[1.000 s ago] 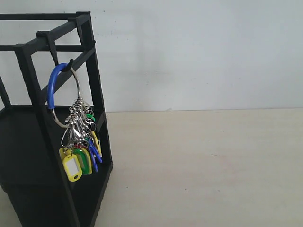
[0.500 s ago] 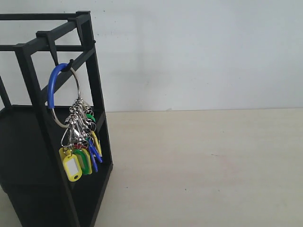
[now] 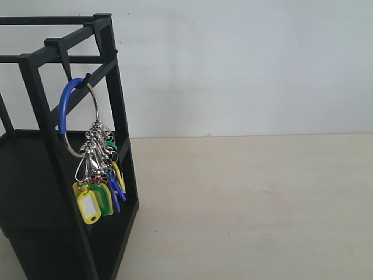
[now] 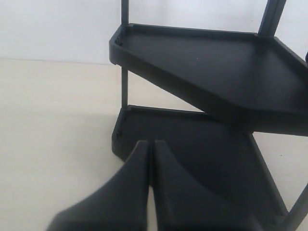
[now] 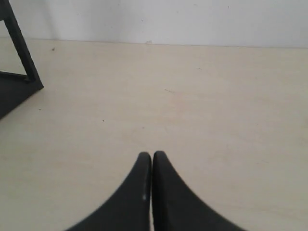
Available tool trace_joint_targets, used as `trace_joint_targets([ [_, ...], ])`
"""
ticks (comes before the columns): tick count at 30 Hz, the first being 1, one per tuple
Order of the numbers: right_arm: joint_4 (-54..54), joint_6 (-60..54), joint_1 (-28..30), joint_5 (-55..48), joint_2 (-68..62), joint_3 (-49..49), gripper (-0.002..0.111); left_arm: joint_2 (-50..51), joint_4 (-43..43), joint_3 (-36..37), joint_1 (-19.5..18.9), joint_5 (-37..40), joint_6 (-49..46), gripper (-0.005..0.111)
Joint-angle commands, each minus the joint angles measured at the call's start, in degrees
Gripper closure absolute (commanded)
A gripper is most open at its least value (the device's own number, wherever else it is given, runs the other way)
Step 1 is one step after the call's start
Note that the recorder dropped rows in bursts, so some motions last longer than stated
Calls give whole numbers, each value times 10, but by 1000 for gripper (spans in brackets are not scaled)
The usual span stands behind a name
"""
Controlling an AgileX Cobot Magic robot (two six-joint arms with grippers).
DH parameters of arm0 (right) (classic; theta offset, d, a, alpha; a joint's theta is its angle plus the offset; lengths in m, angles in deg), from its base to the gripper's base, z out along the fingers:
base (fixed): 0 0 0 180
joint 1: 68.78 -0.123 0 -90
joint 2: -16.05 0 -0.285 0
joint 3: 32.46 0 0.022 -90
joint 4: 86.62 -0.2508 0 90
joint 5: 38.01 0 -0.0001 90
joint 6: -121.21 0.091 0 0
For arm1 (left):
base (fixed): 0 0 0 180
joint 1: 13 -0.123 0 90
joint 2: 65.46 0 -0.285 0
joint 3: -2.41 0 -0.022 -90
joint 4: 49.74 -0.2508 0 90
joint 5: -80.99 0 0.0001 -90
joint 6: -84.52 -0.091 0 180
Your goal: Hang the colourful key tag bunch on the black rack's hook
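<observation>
Left gripper (image 4: 150, 144): jaws pressed tip to tip, nothing between them. Just past the tips is the black rack (image 4: 124, 91). Its lower shelf (image 4: 202, 163) has a corner closest to the jaws. The upper shelf (image 4: 216, 72) is above and further back, and a thin post joins the two at the far left corner. Pale counter (image 4: 53, 110) runs alongside the rack.

Right gripper (image 5: 152, 155): jaws also closed on each other, empty. It's over bare counter, well apart from the rack. Only one rack post and a shelf corner show at the edge of that wrist view.

Exterior view: the colourful key tag bunch (image 3: 96, 146) is on the rack, hanging clear of the counter. Its silver wire ring (image 3: 98, 108) sits over the hook (image 3: 65, 63), a thin black J that drops from the rack's top bar and curls up at the tip. The ring rests in that curl, right where the blue sleeve (image 3: 62, 111) ends.

The metal clips cluster at the bottom of the ring and the tags hang below them. The yellow tag (image 3: 88, 209) with a white window is frontmost, with green, red and blue tags behind it. The bunch hangs on the rack's outer face, between its front post and rear post. Can't tell whether the tags touch the frame.

A white wall (image 3: 245, 64) is behind the rack.
</observation>
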State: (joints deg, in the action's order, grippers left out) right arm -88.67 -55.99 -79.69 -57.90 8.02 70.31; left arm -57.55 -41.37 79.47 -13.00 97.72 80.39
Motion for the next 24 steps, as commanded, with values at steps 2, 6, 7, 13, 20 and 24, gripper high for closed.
trace_joint_targets([
  [2, -5, 3, 0, -2, 2, 0, 108, -1, -3, 2, 0, -4, -2, 102],
  [6, -6, 18, 0, -2, 2, 0, 108, -1, -3, 2, 0, -4, -2, 102],
  [7, -6, 18, 6, -3, 2, 0, 108, -1, -3, 2, 0, -4, -2, 102],
  [13, -6, 18, 12, -1, 2, 0, 108, -1, -3, 2, 0, -4, -2, 102],
  [20, -6, 18, 12, -1, 2, 0, 108, -1, -3, 2, 0, -4, -2, 102],
  [24, -6, 18, 12, -1, 2, 0, 108, -1, -3, 2, 0, -4, -2, 102],
])
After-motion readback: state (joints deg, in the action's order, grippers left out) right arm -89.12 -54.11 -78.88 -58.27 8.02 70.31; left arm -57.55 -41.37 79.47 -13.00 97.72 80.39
